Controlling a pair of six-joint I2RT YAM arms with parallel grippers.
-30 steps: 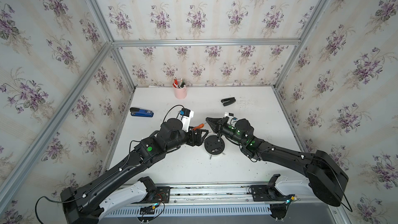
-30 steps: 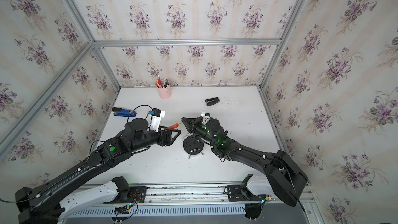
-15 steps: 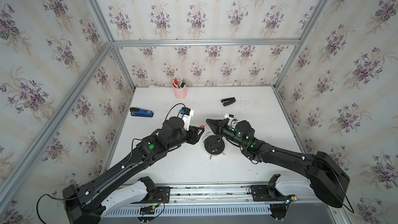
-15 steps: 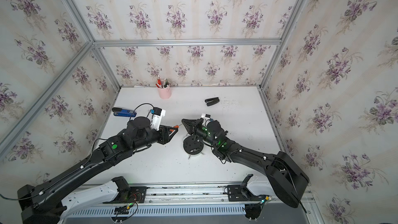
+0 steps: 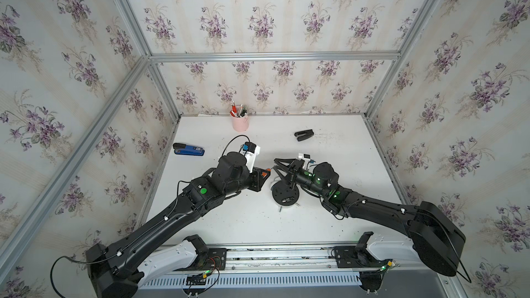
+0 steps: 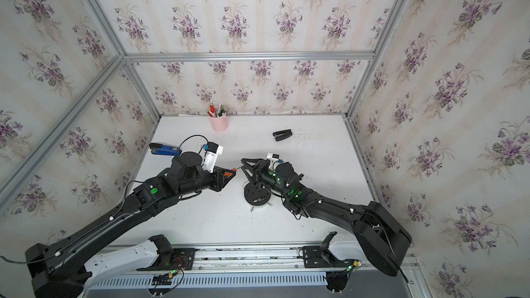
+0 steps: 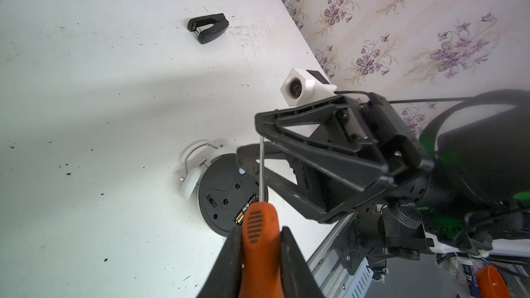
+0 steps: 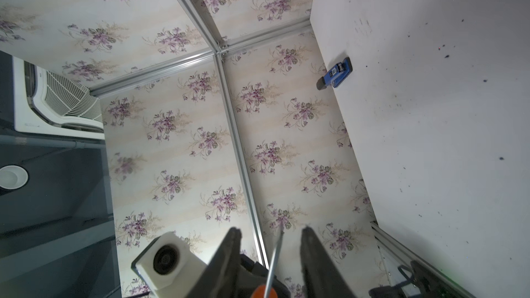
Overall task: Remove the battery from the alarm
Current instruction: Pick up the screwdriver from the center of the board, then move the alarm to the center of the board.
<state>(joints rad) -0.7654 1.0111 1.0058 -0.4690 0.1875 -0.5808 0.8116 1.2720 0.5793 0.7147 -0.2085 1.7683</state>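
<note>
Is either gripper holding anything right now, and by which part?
Left gripper grips the screwdriver by its orange handle. Right gripper holds nothing: its fingers stand open either side of the metal shaft.

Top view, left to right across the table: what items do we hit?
blue stapler → pink pen cup → alarm → black staple remover. Left out: screwdriver, which overlaps the alarm.

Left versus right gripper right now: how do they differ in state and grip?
The left gripper is shut on the screwdriver, at its orange handle; the right gripper stands open, holding nothing. The left presses the handle; the right only straddles the metal shaft, with gaps on either side. Shared: both line up on one screwdriver.
</note>
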